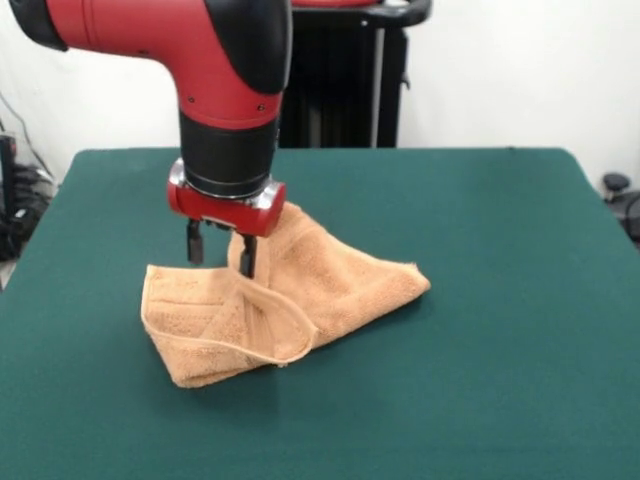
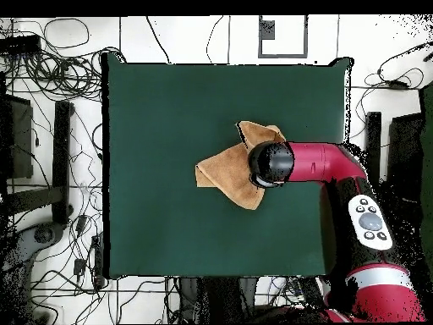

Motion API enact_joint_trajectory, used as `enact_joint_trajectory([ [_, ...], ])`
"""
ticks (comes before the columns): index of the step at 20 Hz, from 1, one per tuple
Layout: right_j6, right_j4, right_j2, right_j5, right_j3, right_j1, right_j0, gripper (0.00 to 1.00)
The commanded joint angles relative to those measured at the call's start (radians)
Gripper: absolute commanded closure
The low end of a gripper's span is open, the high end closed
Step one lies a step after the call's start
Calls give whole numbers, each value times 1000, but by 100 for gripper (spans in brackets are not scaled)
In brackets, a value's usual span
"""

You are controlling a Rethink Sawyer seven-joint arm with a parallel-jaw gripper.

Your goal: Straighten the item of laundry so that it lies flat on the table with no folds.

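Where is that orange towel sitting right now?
In the front view the towel lies crumpled left of centre on the green table, directly under the gripper; the overhead view shows it near the table's middle.

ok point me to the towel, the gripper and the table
towel (image 1: pixel 345 285), front view, on its raised right-hand fold
gripper (image 1: pixel 221 250), front view, midway between the two dark fingers
table (image 1: pixel 500 220), front view, on bare green cloth right of the towel
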Motion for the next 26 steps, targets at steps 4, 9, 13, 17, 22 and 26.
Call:
enact_joint_trajectory([
  [4,-83,43,106,-18,-3,132,-39,0],
  [9,-78,33,114,-48,-1,148,-41,0],
  [13,-84,21,138,-111,23,146,-64,100],
  [17,-102,14,168,-151,44,147,-93,100],
  [22,-74,25,150,-97,41,139,-69,100],
  [26,-69,28,145,-85,30,139,-62,100],
])
